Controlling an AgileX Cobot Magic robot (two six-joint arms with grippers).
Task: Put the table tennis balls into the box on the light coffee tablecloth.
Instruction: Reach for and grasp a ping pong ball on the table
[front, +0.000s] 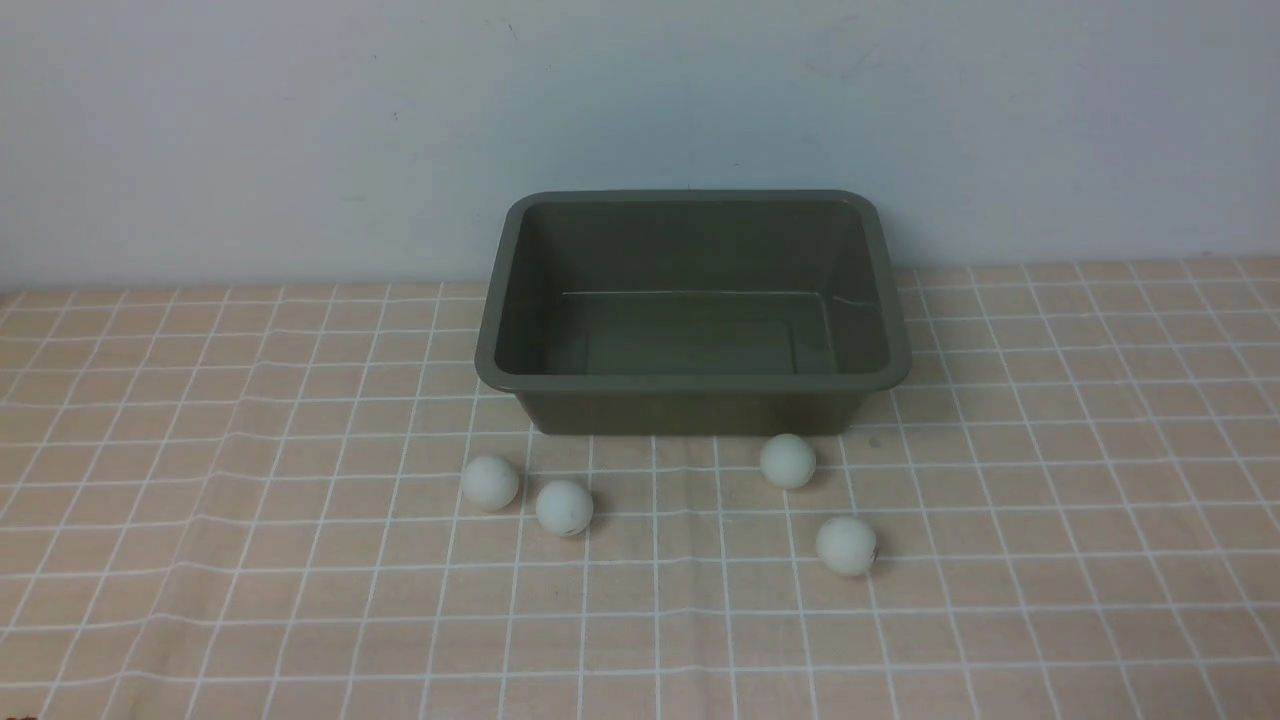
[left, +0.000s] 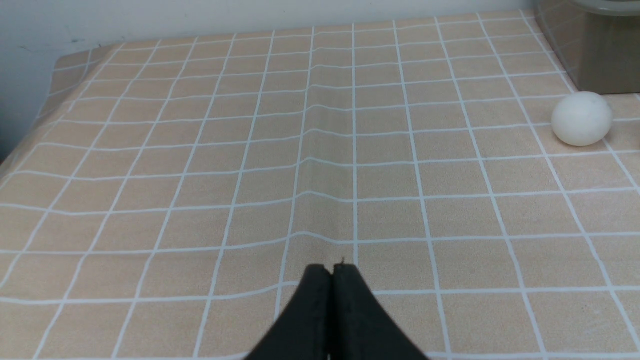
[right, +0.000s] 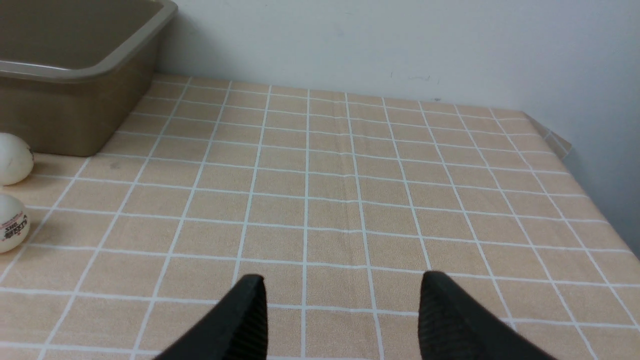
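Four table tennis balls (front: 564, 507) lie on the light coffee tablecloth (front: 300, 600) just in front of the one box (front: 690, 382). Two are near its front left corner and two near its front right, and the box itself holds nothing. The left gripper (left: 330, 272) points forward low over the cloth, off to the left of the box, jaws pressed together and gripping nothing. The right gripper (right: 342, 287) hangs low to the right of the box, jaws partly apart and empty.
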